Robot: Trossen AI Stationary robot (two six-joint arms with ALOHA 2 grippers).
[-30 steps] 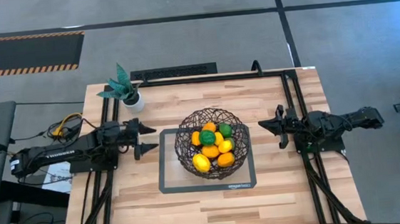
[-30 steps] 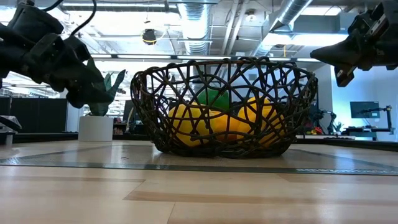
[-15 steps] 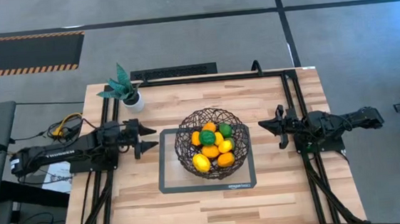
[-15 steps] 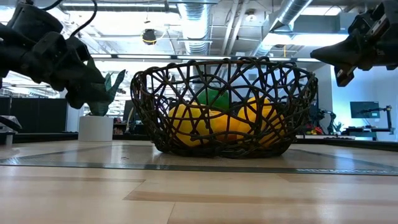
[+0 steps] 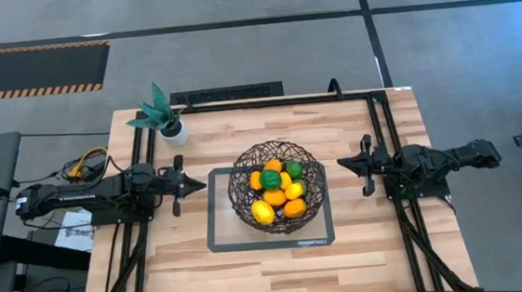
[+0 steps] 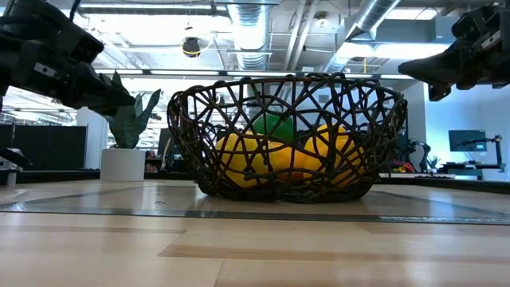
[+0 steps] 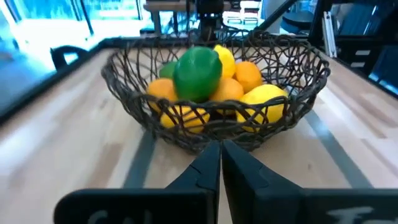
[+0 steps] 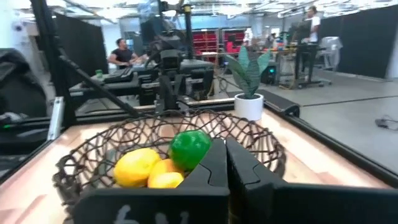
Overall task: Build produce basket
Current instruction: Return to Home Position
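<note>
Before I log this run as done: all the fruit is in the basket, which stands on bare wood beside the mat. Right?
Not quite. All the fruit is in the basket, but the basket stands on the mat, not beside it; the high view shows this.

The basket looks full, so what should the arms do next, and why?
Probably just settle both arms at rest. All visible fruit lies in the basket, and the left gripper and right gripper sit shut and empty, apart from it on either side.
</note>
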